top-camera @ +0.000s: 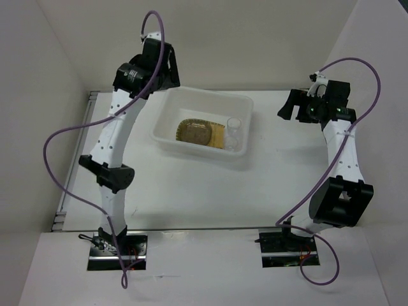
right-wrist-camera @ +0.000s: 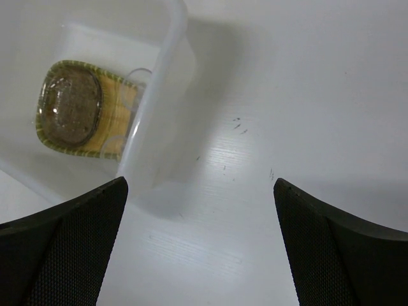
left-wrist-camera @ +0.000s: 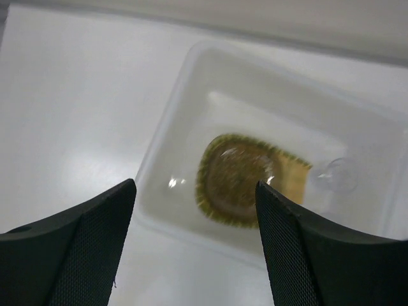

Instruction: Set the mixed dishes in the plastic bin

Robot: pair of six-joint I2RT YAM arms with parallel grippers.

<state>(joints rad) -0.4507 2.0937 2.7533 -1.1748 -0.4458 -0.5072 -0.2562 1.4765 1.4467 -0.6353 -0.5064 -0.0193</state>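
White table (top-camera: 191,197) boxed in by plain white walls (top-camera: 255,44), evenly lit.

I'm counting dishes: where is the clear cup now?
In the top view, the cup sits inside the bin, at its right end, beside the yellow plate.

Your table (top-camera: 191,191): white, matte, with soft glare patches in the left wrist view. Dark specks (right-wrist-camera: 239,124) lie in a small scatter on it in the right wrist view, with a few fainter ones lower, near them. White walls close three sides: back wall (top-camera: 255,38), left panel (top-camera: 32,76), right panel (top-camera: 389,32). A ridged metal rail (top-camera: 71,166) runs along the table's left edge; you'll catch it from the top camera only. A white ledge (top-camera: 204,268) lies along the near side.
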